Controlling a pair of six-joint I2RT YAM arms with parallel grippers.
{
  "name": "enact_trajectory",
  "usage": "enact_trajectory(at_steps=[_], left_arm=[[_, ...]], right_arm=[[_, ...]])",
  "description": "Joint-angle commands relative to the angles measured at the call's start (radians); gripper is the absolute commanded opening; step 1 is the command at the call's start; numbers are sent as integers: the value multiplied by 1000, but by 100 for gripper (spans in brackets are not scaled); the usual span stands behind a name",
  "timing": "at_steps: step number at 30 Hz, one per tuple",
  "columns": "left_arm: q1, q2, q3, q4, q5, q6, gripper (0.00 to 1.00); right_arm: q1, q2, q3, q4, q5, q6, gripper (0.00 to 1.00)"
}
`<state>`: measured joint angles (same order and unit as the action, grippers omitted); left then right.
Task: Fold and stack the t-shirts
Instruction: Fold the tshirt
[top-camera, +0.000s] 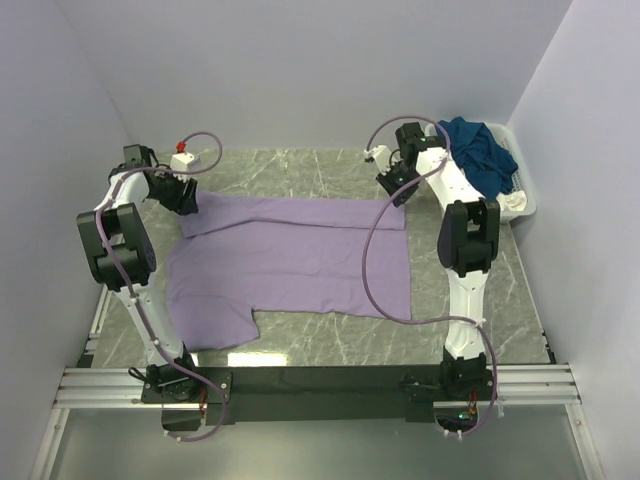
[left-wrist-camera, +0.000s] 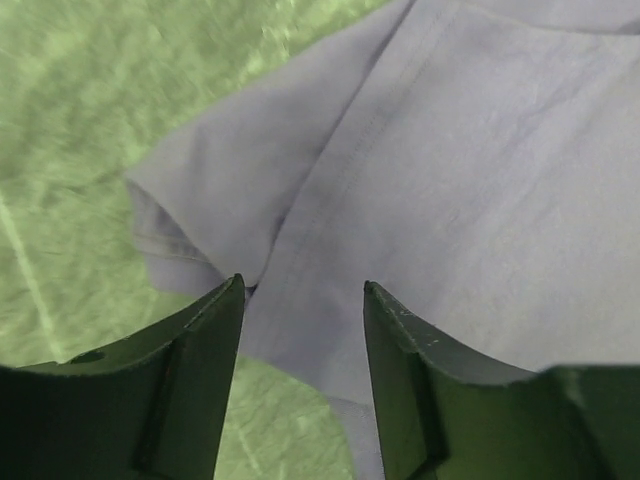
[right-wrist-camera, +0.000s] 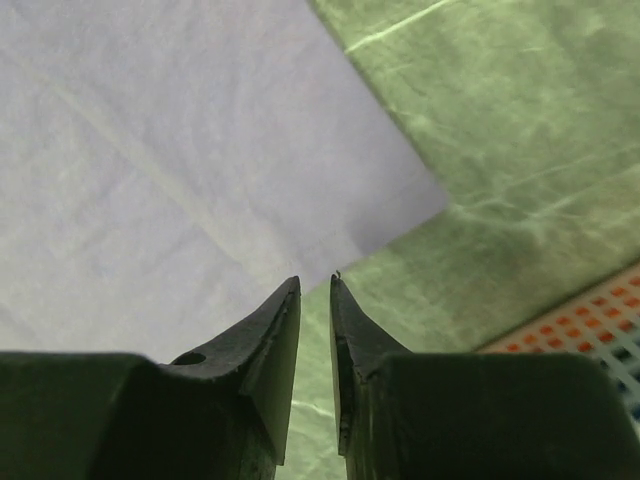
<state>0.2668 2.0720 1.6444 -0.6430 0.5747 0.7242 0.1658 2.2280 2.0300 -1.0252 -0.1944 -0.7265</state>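
Observation:
A pale lilac t-shirt (top-camera: 290, 262) lies spread flat on the marble table, its far part doubled over into a band. My left gripper (top-camera: 186, 205) hovers over the far left corner by the sleeve; in the left wrist view its jaws (left-wrist-camera: 303, 285) stand wide apart above the cloth (left-wrist-camera: 470, 170) with nothing between them. My right gripper (top-camera: 393, 190) is at the far right corner; in the right wrist view it (right-wrist-camera: 315, 280) shows a narrow gap with only bare table behind it, just off the shirt's corner (right-wrist-camera: 170, 150). A dark teal t-shirt (top-camera: 480, 150) is heaped in the basket.
The white slatted basket (top-camera: 525, 205) stands at the far right, close behind the right arm. The small white piece with a red top (top-camera: 182, 155) at the far left is part of my left arm. Walls close in on three sides of the marble table (top-camera: 330, 345).

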Motion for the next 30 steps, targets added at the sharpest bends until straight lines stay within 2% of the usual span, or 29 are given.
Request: enact_trajectory(at_steps=[1, 5, 18, 26, 30], left_arm=[[-1, -1, 0, -14, 11, -14, 58], [-11, 2, -20, -4, -4, -17, 61], [-1, 28, -15, 49, -159, -54, 59], [8, 56, -6, 31, -165, -85, 61], [12, 88, 37, -29, -159, -92, 58]], right_arm=[[3, 61, 36, -59, -28, 59, 25], [14, 78, 7, -52, -8, 67, 25], [17, 94, -21, -44, 23, 73, 22], [17, 85, -37, -47, 24, 64, 21], [17, 76, -51, -41, 27, 62, 20]])
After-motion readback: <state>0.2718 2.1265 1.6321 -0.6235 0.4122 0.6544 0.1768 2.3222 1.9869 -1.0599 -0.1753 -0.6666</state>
